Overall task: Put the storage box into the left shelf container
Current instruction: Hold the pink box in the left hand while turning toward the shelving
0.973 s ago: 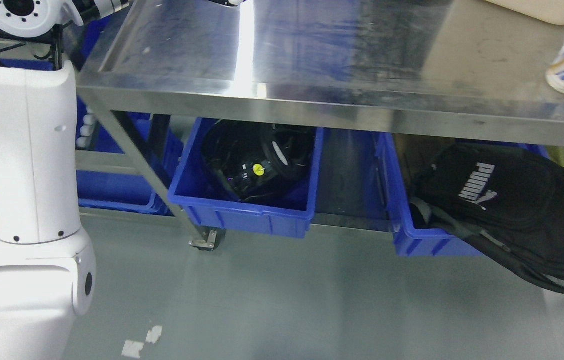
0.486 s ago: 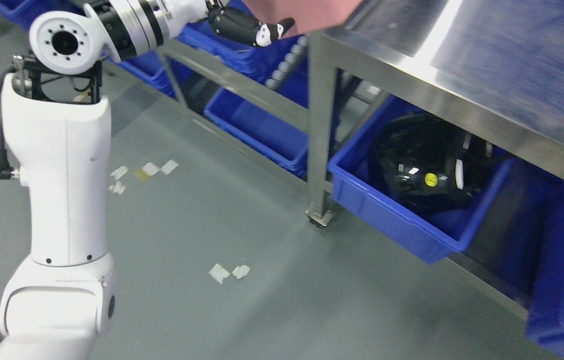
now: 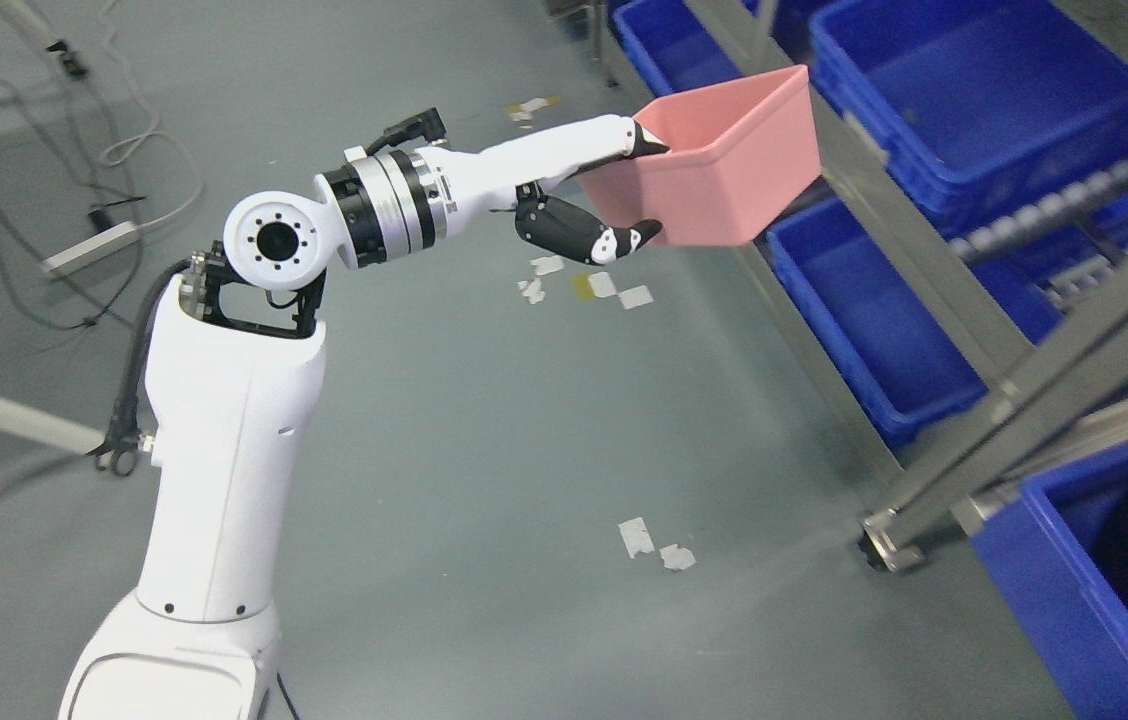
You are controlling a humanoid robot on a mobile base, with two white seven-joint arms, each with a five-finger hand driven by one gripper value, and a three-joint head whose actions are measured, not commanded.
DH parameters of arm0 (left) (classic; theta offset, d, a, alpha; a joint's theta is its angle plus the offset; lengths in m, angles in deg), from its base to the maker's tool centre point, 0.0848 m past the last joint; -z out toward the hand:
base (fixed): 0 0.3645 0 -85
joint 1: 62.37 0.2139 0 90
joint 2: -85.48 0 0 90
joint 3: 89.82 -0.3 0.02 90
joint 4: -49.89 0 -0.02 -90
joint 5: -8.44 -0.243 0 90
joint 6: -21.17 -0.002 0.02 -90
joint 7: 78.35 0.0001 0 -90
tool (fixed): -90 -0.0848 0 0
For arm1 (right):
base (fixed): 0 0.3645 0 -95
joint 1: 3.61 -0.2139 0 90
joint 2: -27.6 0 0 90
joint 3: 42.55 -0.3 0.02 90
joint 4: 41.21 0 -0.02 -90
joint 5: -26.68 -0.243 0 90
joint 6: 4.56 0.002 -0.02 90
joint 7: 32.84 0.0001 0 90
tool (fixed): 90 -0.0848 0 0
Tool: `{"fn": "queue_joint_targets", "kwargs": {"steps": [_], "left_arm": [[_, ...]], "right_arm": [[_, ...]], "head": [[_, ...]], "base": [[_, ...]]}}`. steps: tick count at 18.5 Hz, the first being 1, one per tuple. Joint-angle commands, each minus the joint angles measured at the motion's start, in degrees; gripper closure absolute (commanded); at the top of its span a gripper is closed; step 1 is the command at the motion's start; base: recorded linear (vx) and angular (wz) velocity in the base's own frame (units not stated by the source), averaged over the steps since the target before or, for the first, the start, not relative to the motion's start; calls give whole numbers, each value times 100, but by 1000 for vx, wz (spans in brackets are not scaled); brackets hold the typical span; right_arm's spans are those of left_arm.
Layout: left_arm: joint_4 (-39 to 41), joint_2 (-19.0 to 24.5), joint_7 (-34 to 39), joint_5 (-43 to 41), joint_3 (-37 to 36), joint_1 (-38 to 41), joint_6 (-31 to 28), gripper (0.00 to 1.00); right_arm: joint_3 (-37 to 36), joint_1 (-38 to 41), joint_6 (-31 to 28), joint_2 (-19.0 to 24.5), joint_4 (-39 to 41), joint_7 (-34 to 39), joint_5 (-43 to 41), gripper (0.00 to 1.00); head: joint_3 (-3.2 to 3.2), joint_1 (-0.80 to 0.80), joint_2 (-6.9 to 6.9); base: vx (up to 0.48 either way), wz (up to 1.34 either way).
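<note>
Holding a pink storage box beside the blue shelf bins

Gripping the pink storage box (image 3: pixel 714 160) at its near end, the left robot hand (image 3: pixel 614 195) sits in the upper middle of the frame: a white thumb side lies over the box's rim while dark fingers (image 3: pixel 574 228) with white joints and black tips curl beneath its base, so the robot hand is clenched on the box. The box is off the floor, open side up and tilted, its far corner raised toward the upper right (its inside looks bare from this angle). The white left arm (image 3: pixel 224 470) rises from the lower left of the frame, bends at a round joint and reaches right toward the box.

To the right of the box a metal shelf frame (image 3: pixel 1034 390) runs diagonally from the top of the frame to the lower right. Several blue bins (image 3: pixel 984 90) rest in it at the upper right, and the box hangs just beside them, partly overlapping the nearest ones in view. Another blue bin (image 3: pixel 1054 590) with dark contents fills the lower right corner. Scraps of tape (image 3: pixel 659 545) lie on the grey floor (image 3: pixel 484 420), and cables (image 3: pixel 114 200) trail at the upper left.
</note>
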Motion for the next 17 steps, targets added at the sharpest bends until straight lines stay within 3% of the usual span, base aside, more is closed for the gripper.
{"fn": "queue_joint_targets", "kwargs": {"steps": [1,8,11,17], "left_arm": [[323,-39,10,15,-234,505,170,99],[542,-39,-17,15,171,856,363,99],[543,-39,-113,23,584,979,574,98],[543,-39,-184,23,629,1586,1181,98]], "right_arm": [[-17,-34,-9,-100,100,0,-9,0],[-17,-34,-9,-100,100,0,-9,0],[-17,-34,-9,-100,100,9,-9,0],[-17,-34,-9,-100,100,0,-9,0]], "head": [[0,0,0],[1,0,0],[1,0,0],[1,0,0]], "base": [[180,907],[314,588],[383,185],[406,143]]}}
